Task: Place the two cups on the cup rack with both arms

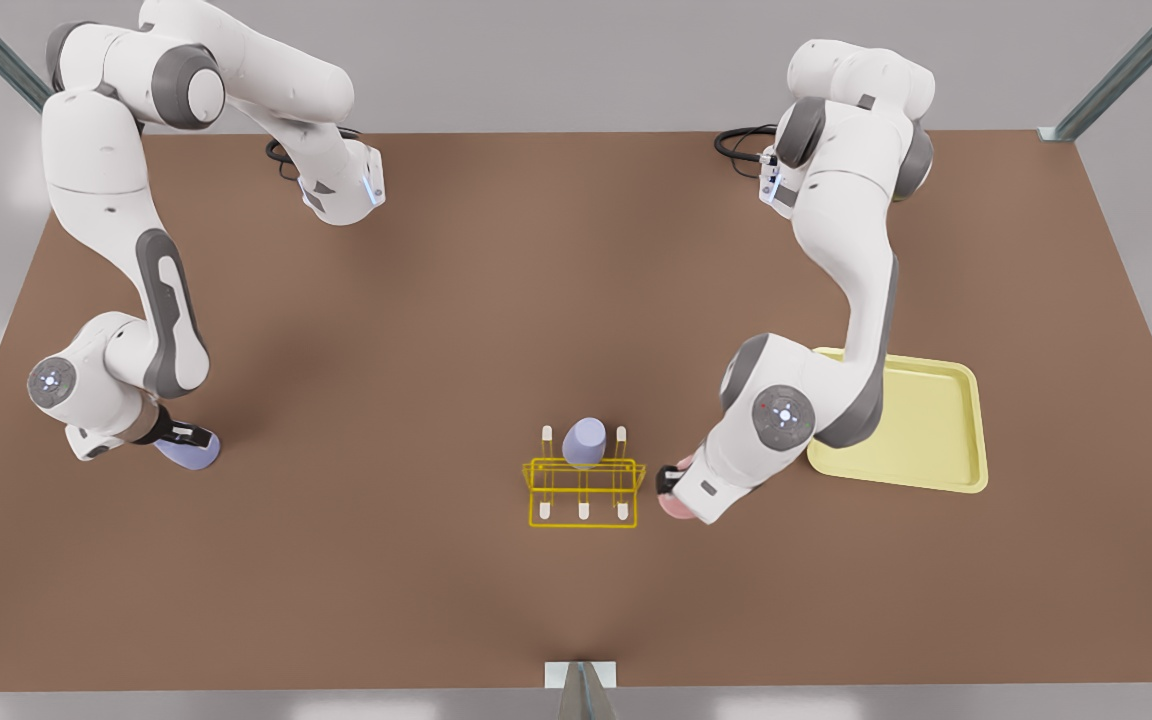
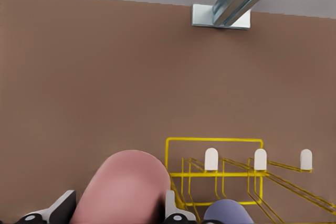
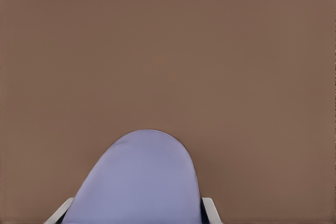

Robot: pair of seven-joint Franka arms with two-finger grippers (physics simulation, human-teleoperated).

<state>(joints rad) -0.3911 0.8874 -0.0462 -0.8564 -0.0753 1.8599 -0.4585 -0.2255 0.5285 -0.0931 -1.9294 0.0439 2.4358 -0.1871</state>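
Front view, near edge: metal post foot (image 1: 581, 676) is sitting closest to me, with the brown table (image 1: 436, 330) stretching away behind it.
Front view, rack: yellow cup rack (image 1: 584, 480) is already carrying one lavender cup (image 1: 584, 441) upside down on a peg, so something's parked there, but it looks like neither of the two held cups is on yet.
Front view, arms: left gripper (image 1: 671, 480) is hovering just beside the rack on the front view's right, clutching the pink cup (image 1: 674, 503); right gripper (image 1: 186, 437) is hanging well apart on the front view's left, holding the second lavender cup (image 1: 191, 452). Pale tray (image 1: 936, 420) is lying half under an arm.
Left wrist view: fingers (image 2: 170, 205) are pinching the pink cup (image 2: 123, 187) on both sides, rack pegs (image 2: 211, 159) standing near.
Right wrist view: fingers (image 3: 210, 208) are squeezing the lavender cup (image 3: 142, 182) over bare table.
Hard to tell: both held cups are getting cut off by the wrist frames, and I can't tell which peg the pink one is lining up with.
Left to do: I'd guess both placements.
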